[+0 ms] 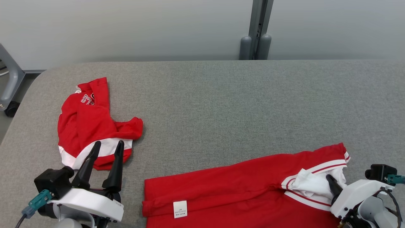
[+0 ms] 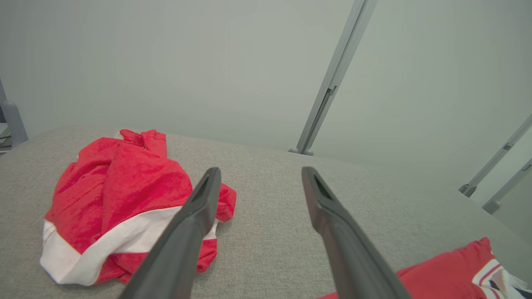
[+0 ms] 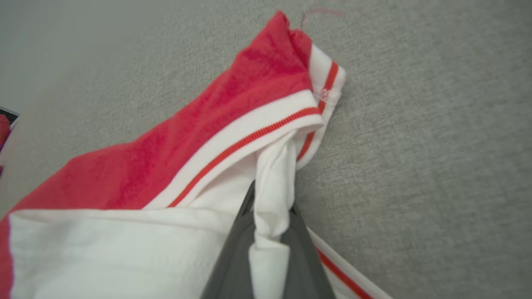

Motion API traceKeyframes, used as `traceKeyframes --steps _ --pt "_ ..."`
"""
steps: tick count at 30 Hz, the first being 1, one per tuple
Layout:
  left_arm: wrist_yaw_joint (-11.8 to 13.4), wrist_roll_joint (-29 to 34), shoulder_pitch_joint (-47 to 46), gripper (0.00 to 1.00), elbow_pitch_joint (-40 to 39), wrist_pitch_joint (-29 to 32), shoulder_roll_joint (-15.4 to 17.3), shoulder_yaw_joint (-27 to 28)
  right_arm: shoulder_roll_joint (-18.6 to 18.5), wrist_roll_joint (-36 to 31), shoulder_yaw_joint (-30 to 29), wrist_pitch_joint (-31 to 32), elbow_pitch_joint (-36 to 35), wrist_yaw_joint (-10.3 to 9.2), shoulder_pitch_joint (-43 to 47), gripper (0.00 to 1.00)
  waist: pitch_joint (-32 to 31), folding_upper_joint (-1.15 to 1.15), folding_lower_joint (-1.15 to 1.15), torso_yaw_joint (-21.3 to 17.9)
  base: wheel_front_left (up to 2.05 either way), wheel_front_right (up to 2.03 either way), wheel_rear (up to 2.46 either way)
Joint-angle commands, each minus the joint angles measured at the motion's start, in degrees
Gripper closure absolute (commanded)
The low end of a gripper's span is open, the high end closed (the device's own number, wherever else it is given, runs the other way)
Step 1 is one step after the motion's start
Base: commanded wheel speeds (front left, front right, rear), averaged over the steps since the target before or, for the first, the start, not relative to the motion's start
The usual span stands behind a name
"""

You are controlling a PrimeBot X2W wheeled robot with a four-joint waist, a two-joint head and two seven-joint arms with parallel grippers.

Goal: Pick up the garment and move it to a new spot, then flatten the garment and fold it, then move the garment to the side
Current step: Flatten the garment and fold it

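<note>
Red garment point(image 1: 234, 186): my right gripper point(image 1: 331, 180) pinches its white fold point(image 3: 272, 178); left gripper point(image 1: 108, 145) spread, empty. Cloth lies mostly flat, striped end bunched.

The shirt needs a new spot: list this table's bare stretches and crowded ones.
Bare: the middle and far strip of the table, from the crumpled red garment at left to the right edge, beyond the flat red shirt. Crowded: near left around the left gripper, and near right, where the right gripper pinches the shirt's white cloth.
</note>
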Motion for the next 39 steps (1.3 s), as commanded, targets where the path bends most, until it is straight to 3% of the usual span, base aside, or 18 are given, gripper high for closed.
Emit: traceKeyframes --steps 1,11,16,20,23,29,39 --pt "-0.4 0.4 0.4 0.0 0.4 -0.1 -0.2 0.6 -0.1 0.5 1.0 -0.6 0.4 0.11 0.0 1.0 -0.1 0.0 0.0 -0.1 0.0 0.0 0.0" --pt "-1.7 2.0 0.9 0.0 0.4 -0.1 -1.7 1.9 -5.4 1.9 1.5 -4.8 0.0 0.06 -4.7 1.0 -0.8 0.0 0.0 -1.5 0.0 0.0 0.0" --pt "-2.3 3.2 1.6 0.0 0.4 -0.1 -2.7 2.8 -9.8 -1.7 -0.7 -8.6 3.7 0.06 -8.5 1.0 -0.8 0.0 0.0 -2.9 0.0 0.0 0.0" --pt "-2.6 4.4 1.8 0.0 0.6 -0.1 -3.6 4.0 -10.7 -5.7 -3.2 -11.7 7.4 0.07 -11.0 1.0 -1.3 0.0 0.0 -3.6 0.0 0.0 0.0" --pt "-2.7 5.2 2.3 0.0 1.2 -0.1 -4.3 5.2 -9.0 -7.3 -3.7 -12.2 7.0 0.07 -11.8 1.0 -1.8 0.0 0.0 -3.9 0.0 0.0 0.0" --pt "-3.0 7.6 4.7 0.0 0.9 -0.1 -6.4 9.8 -7.1 -8.6 -3.2 -10.2 -0.1 0.07 -9.3 1.0 -3.4 0.0 0.0 -4.2 0.0 0.0 0.0" --pt "-6.2 14.1 10.0 0.0 1.1 -0.1 -11.9 16.5 -2.0 -8.1 -3.0 0.2 -22.0 0.07 1.6 1.0 -5.4 0.0 0.0 -1.7 0.0 0.0 0.0"
